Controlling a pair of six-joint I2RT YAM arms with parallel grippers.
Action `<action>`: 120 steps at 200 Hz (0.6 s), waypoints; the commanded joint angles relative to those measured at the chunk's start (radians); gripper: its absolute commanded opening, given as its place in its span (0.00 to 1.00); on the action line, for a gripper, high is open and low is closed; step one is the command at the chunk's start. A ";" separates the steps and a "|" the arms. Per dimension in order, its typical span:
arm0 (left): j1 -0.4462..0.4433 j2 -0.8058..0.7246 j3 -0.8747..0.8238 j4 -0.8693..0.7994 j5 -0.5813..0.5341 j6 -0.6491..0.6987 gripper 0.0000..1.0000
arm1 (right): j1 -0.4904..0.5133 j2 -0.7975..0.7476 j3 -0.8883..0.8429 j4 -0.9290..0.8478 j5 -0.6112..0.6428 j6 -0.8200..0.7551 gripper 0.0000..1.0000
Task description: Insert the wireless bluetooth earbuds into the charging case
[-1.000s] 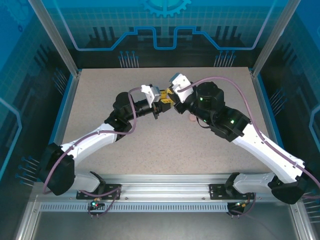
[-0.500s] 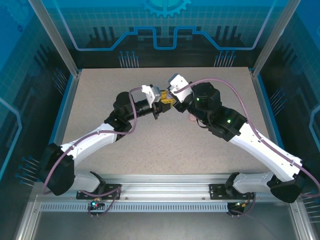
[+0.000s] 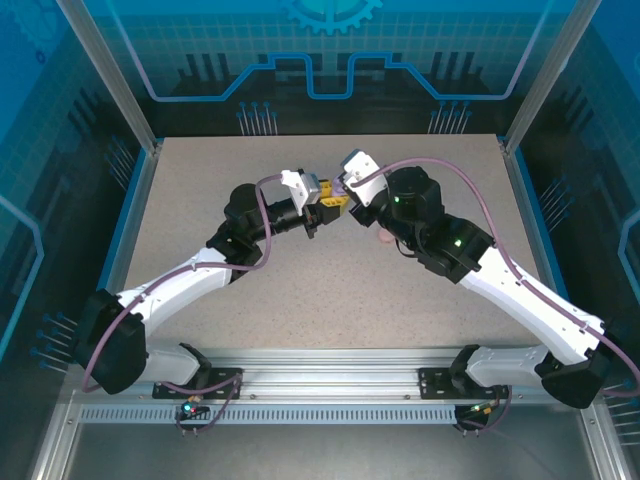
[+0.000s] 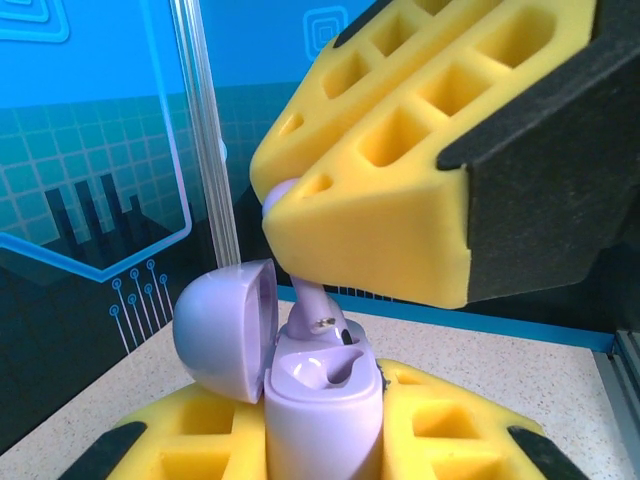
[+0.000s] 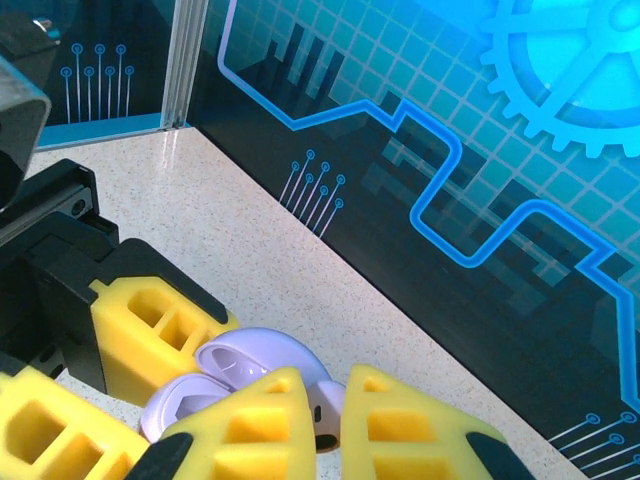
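1. The left hand (image 4: 320, 452) is closing nearly all the way, its yellow fingers (image 4: 452, 440) pressing on either side of a lilac case (image 4: 322, 410) and holding it upright above the bench (image 3: 300, 290).
2. The right hand (image 5: 326, 402) is also closing almost fully, pinching a lilac earbud (image 4: 312, 305) between its yellow fingers (image 5: 410, 425).
3. In the top view the two hands are meeting tip to tip over the middle of the bench, the right one reaching in from above the left.
4. The case's lid (image 4: 225, 325) is hanging open, tilted off to one side, and a pale, hollow socket is showing inside the case.
5. The earbud is sitting stem-down right over the case. Its rounded head is tucking in among the right hand's fingers, and its stem, with a small metal contact near the tip, is reaching the case's top edge.
6. A small pink item (image 3: 383, 238) is lying on the bench just beside the right arm, too small to make out.
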 commanded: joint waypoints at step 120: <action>-0.004 -0.022 0.041 0.022 -0.029 0.007 0.00 | -0.016 -0.026 -0.023 -0.007 -0.054 0.029 0.01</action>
